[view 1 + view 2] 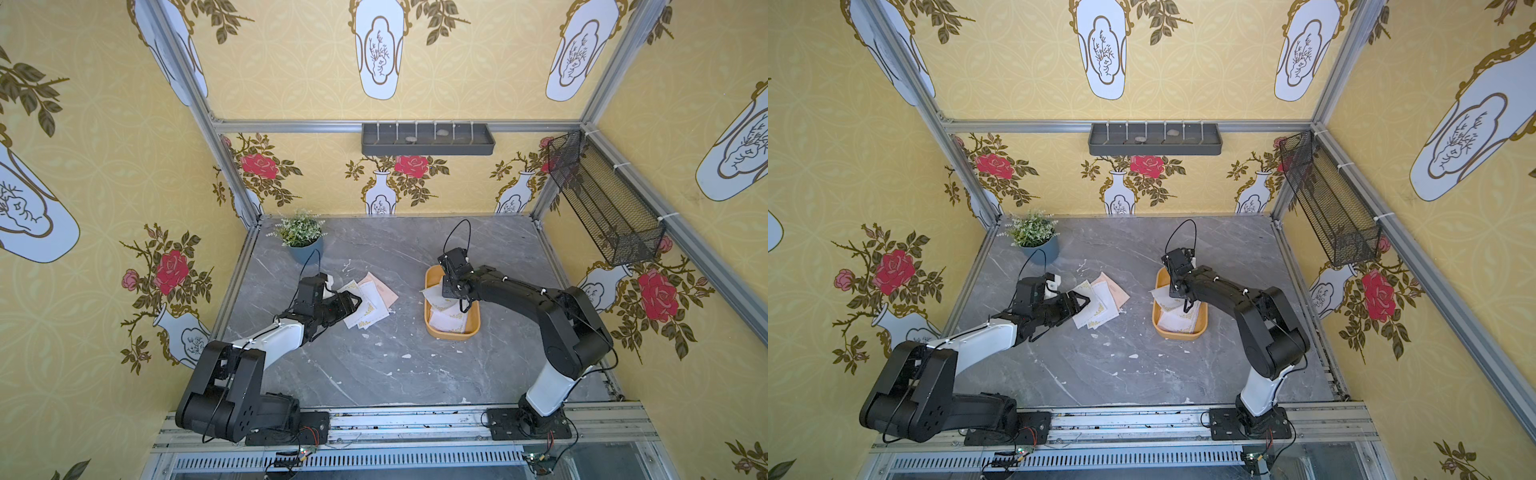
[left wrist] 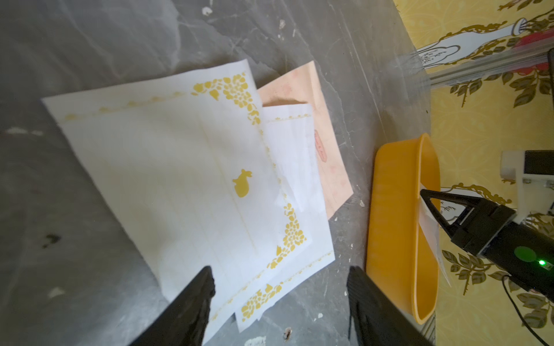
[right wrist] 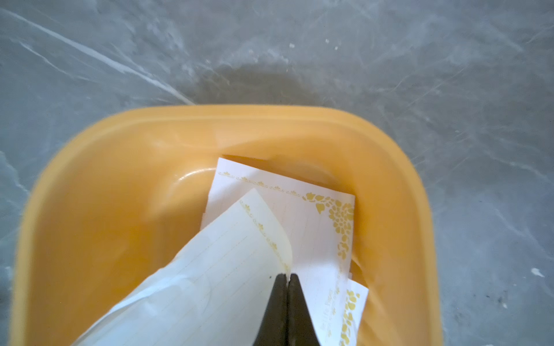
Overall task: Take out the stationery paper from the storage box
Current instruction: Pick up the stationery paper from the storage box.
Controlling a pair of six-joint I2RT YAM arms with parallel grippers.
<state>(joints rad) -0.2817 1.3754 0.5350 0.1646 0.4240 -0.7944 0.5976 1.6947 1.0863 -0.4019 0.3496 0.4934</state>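
The mustard-yellow storage box (image 1: 453, 334) (image 1: 1177, 334) sits right of the table's middle and holds white stationery paper (image 1: 446, 320) with gold corners. My right gripper (image 1: 464, 306) (image 3: 287, 277) reaches down into the box (image 3: 120, 155) and is shut on the edge of a curled white sheet (image 3: 227, 269) that lifts off the sheets below (image 3: 314, 227). Left of the box, a loose pile of white and peach sheets (image 1: 370, 305) (image 2: 180, 167) lies on the table. My left gripper (image 1: 355, 300) (image 2: 281, 271) hovers open at the pile's near edge, holding nothing.
A potted plant (image 1: 301, 237) stands at the back left of the grey marble table. A dark grey shelf (image 1: 428, 139) hangs on the back wall and a black mesh basket (image 1: 602, 199) on the right wall. Small white scraps (image 1: 406, 356) dot the table's front.
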